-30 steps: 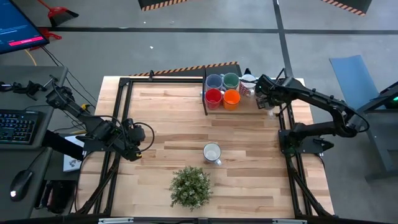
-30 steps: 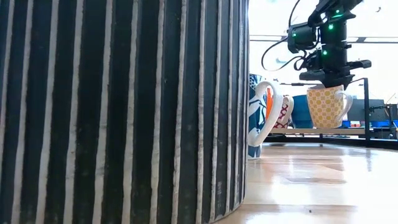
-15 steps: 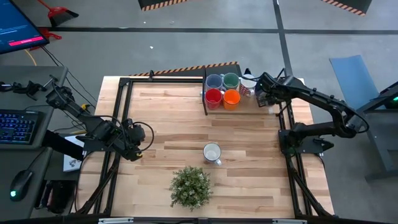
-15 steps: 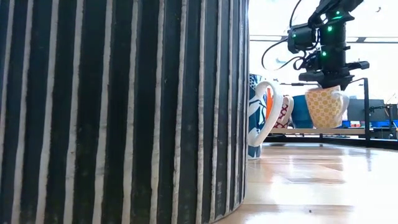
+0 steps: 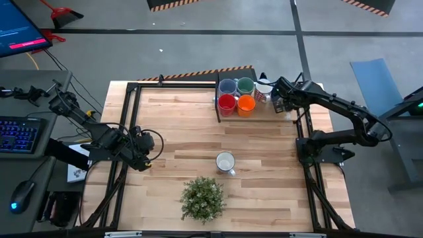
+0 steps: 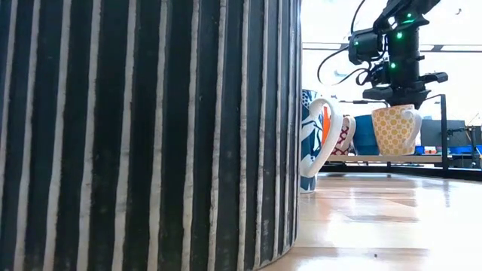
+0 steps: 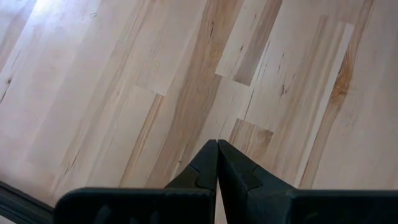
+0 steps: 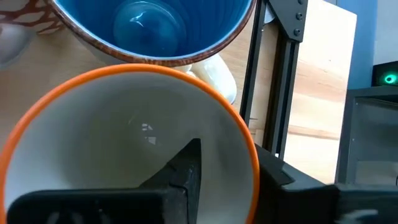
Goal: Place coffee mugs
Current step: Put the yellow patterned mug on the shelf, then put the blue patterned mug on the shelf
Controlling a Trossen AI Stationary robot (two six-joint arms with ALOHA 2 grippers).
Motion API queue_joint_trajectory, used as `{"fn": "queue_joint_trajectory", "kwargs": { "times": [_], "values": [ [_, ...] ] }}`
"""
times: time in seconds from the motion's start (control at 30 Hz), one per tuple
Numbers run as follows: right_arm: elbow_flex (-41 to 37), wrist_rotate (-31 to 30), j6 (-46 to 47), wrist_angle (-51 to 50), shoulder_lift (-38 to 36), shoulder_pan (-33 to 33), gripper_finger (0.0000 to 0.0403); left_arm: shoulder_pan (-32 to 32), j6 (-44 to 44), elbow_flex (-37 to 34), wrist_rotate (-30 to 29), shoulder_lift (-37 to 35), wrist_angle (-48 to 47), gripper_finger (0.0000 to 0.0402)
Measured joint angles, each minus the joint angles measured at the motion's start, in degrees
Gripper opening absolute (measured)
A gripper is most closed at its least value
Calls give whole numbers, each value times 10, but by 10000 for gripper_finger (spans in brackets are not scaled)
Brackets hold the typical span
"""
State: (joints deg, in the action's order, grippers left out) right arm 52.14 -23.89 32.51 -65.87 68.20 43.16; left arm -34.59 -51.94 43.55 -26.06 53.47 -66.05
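Five mugs cluster together; right gripper straddles one orange-rimmed cream patterned mug's wall; left gripper clenched empty.

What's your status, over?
Right gripper over the far-right rack, fingers straddling the yellow mug's rim. Left gripper shut, idle over bare table. Blue mug close beside.

Robot lab (hazard-taped floor, monitor)

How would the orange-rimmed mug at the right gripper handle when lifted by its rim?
Orange-rimmed mug looks glazed ceramic: probably rigid, slick, chippable. Right gripper straddles one side of its rim, so it likely hangs tilted, as the low view suggests. Left gripper waits shut over table.
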Motion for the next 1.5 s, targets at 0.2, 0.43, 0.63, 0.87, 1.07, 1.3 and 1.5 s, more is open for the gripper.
{"fn": "queue_joint_trajectory", "kwargs": {
  "times": [0.2,0.43,0.63,0.87,1.07,1.3,1.5],
  "values": [
    [0,-12,-4,1,0,0,83,0,0,0,0,0,0,0],
    [0,-12,-19,0,0,0,83,0,0,0,0,0,0,0],
    [0,-30,-19,4,0,0,83,0,0,0,0,0,0,0],
    [12,-42,-22,2,0,0,83,0,0,0,3,0,0,0],
    [72,-40,-33,-23,0,0,83,0,0,0,4,0,0,0],
    [156,122,19,-85,-1,-13,83,0,0,0,2,0,0,0],
    [168,309,23,-85,-1,-92,83,0,0,0,0,0,0,0]
  ]
}}
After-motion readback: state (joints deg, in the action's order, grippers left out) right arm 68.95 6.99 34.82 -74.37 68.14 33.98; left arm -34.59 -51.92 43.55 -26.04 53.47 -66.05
